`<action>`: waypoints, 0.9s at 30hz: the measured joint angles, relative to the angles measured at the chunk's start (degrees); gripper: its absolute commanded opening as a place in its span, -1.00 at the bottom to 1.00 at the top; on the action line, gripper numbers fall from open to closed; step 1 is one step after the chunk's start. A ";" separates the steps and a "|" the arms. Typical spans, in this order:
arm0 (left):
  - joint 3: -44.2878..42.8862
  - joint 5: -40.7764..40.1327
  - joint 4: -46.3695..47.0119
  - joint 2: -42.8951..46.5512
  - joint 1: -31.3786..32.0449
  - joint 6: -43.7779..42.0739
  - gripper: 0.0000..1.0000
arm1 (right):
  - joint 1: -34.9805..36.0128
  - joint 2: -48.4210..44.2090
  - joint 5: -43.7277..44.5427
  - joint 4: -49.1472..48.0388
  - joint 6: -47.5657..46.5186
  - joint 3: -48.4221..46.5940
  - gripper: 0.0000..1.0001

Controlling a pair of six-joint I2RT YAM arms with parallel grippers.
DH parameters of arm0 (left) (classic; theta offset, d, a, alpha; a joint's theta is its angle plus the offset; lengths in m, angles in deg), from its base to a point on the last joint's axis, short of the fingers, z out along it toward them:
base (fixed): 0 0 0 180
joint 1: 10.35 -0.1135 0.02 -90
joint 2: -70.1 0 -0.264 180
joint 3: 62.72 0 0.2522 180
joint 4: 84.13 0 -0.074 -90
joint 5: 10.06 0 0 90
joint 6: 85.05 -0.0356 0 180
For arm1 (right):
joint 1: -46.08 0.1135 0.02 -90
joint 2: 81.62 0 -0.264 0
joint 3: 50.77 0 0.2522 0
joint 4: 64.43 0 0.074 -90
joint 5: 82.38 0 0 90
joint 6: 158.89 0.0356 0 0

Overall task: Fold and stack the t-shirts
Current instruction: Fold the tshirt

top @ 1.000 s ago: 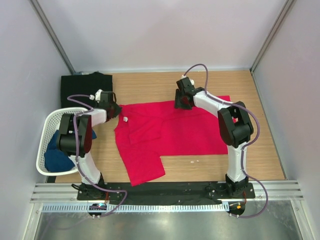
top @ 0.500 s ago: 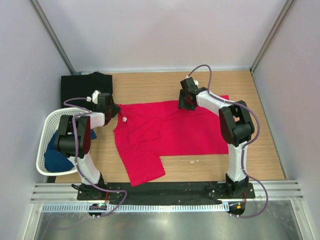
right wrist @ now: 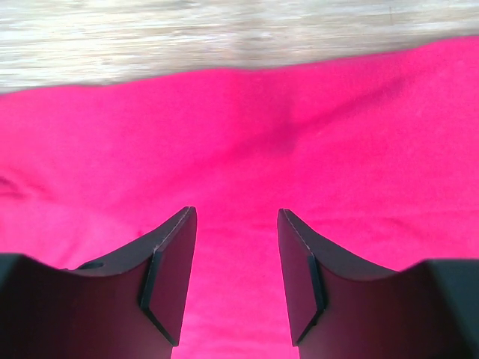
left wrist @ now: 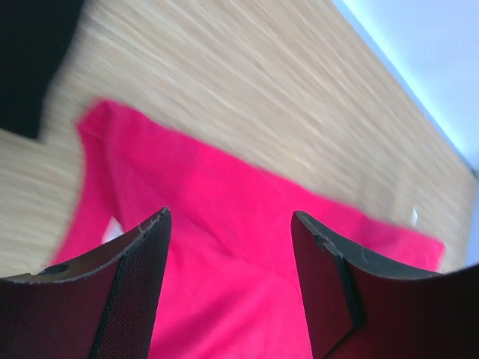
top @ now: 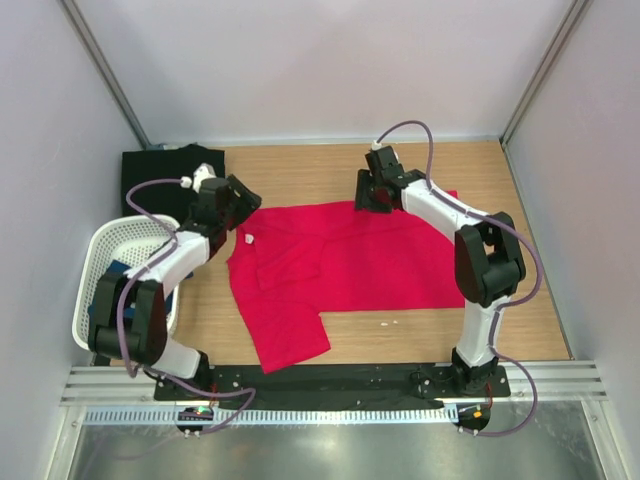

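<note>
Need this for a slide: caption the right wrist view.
Open right gripper over the red t-shirt, bare wooden table beyond.

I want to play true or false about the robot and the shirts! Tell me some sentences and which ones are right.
1. The red t-shirt lies on the table. True.
2. The right gripper is squeezing the red t-shirt. False: its jaws are open over the cloth and pinch nothing.
3. The black t-shirt lies in the far left corner. True.
4. The white basket sits to the right of the red t-shirt. False: it is at the left edge.
5. The left gripper is open. True.
</note>
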 measured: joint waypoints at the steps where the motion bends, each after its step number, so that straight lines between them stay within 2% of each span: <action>1: 0.31 -0.26 -0.70 1.16 1.51 0.33 0.33 | 0.02 -1.07 -0.13 0.02 0.02 0.44 0.07; 7: 6.08 -2.91 -7.39 8.35 13.79 4.92 0.31 | 0.11 -6.03 -0.07 -0.70 0.42 6.32 0.08; 12: 8.22 -3.30 -12.68 8.35 19.47 7.39 0.25 | -1.49 -5.90 0.66 -0.66 1.38 10.45 0.07; 19: 5.62 -4.57 -17.29 2.03 19.52 6.80 0.24 | -7.80 -5.73 5.31 -1.01 1.73 10.27 0.09; 27: -9.97 -4.57 -20.65 -10.03 14.38 4.90 0.22 | -19.26 -2.89 6.32 -2.58 1.05 7.17 0.08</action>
